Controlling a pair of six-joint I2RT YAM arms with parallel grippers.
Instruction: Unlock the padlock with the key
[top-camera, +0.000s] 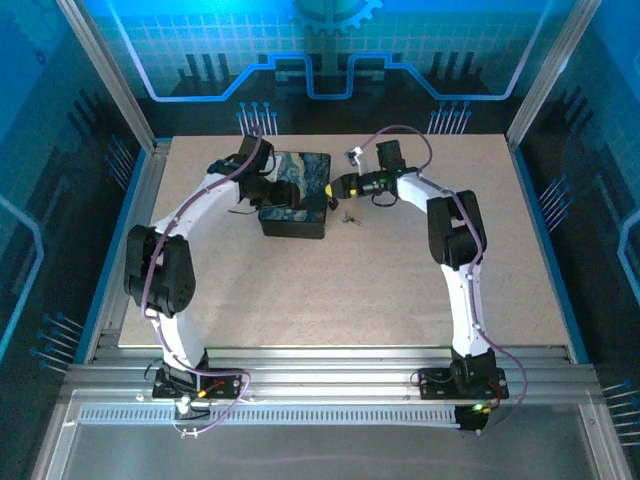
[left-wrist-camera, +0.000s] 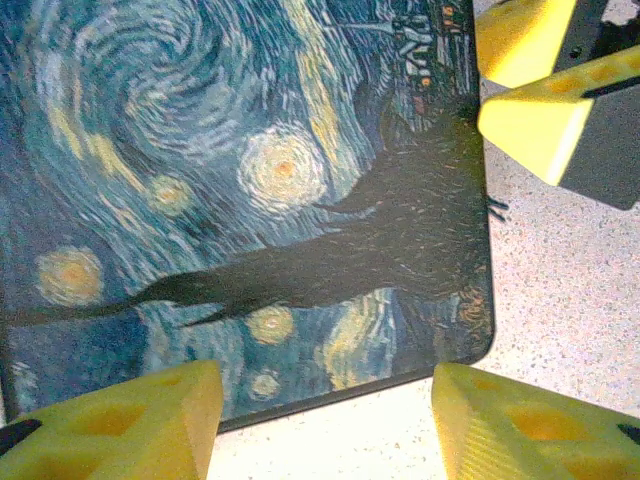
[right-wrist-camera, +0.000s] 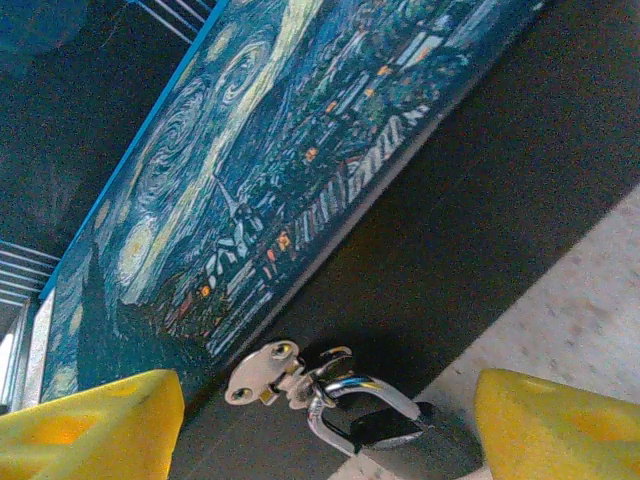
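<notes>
2 end effectors open at the box (top-camera: 295, 195).
I see the right end effector (right-wrist-camera: 330, 400) straddling the padlock (right-wrist-camera: 395, 435), the left end effector (left-wrist-camera: 325, 385) over the box.

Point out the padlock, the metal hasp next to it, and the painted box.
padlock (right-wrist-camera: 375, 386): right wrist view, on its shiny shackle.
hasp (right-wrist-camera: 258, 378): right wrist view, on its pale metal plate.
painted box (left-wrist-camera: 250, 200): left wrist view, on the swirling lid print.
</notes>
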